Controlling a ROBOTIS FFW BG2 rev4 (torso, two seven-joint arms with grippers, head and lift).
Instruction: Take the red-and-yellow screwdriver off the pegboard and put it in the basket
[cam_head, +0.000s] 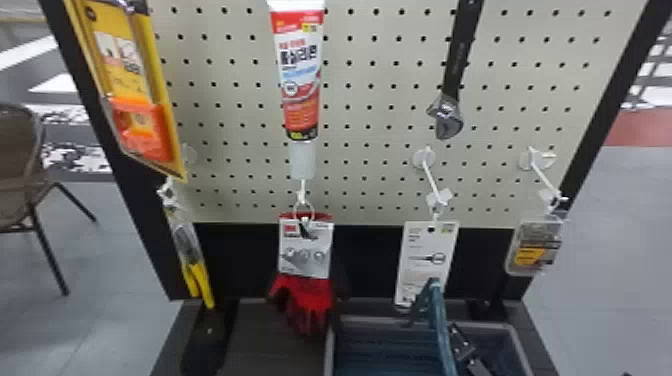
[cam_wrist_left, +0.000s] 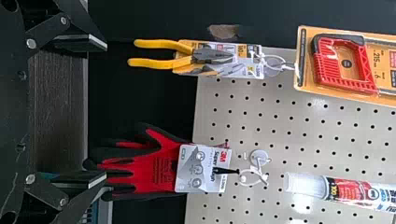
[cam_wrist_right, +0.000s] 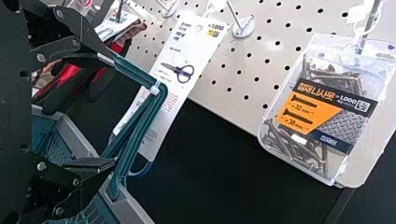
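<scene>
Hanging mid-pegboard (cam_head: 370, 115): a white-and-red tube (cam_head: 300, 70), cap down, with bold black lettering and smaller print below it.
Below the tube: red-and-black gloves (cam_head: 305, 300), behind a pale card (cam_head: 306, 252) with a red mark and three round pictures.
Left end: a yellow package (cam_head: 125, 75), with a red-orange handle inside and panels of small print; below it, yellow-handled pliers (cam_wrist_left: 163, 62) on a printed card.
Upper right: an adjustable wrench (cam_head: 445, 110), head down.
Scissors card (cam_wrist_right: 175, 74): white, with a scissors picture, small dark and red lines and a yellow mark at the hook end.
Screw pack (cam_wrist_right: 322, 112): clear plastic, with an orange-and-black label, white lettering and two screw drawings with figures beside them.
Basket (cam_head: 522, 345): teal and grey, on the dark shelf (cam_head: 275, 345), its teal handle (cam_head: 440, 320) raised.
Right gripper (cam_head: 465, 345): by the basket handle, fingers spread apart; cannot tell whether they touch it.
Left gripper (cam_wrist_left: 100, 112): before the gloves and pliers, fingers wide apart with nothing between the tips.
Screwdriver: cannot tell where it is.
</scene>
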